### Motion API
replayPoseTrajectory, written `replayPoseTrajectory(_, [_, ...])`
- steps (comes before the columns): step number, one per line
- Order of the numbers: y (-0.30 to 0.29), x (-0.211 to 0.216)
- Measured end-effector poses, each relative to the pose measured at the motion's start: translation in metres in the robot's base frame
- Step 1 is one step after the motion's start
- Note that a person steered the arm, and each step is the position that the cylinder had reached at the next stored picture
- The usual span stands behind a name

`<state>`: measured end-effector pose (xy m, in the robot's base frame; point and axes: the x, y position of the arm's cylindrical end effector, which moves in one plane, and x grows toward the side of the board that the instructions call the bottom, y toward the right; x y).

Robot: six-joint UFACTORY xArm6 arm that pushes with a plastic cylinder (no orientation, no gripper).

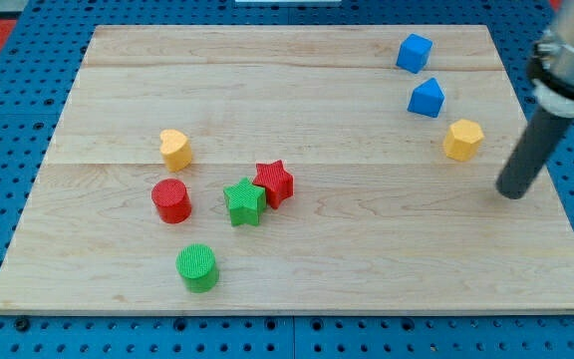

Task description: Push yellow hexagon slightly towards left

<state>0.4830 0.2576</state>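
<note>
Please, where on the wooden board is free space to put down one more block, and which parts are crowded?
Free: the wide patch between the yellow heart block and the yellow hexagon, plus the bottom right below my tip. Crowded: the red cylinder, green star, red star and green cylinder cluster; also the two blue blocks above the hexagon.

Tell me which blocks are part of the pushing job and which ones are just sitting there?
In the job:
yellow hexagon
my tip, to the hexagon's right and a little below, not touching

Just sitting there:
two blue blocks
yellow block
red cylinder
red star
green star
green cylinder
</note>
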Motion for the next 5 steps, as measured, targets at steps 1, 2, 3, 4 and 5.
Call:
replayPoseTrajectory(1, [0.046,-0.057])
replayPoseTrajectory(2, [-0.014,-0.062])
replayPoseTrajectory(3, [-0.066,-0.077])
replayPoseTrajectory(4, [-0.080,-0.078])
replayPoseTrajectory(5, [-0.016,-0.097])
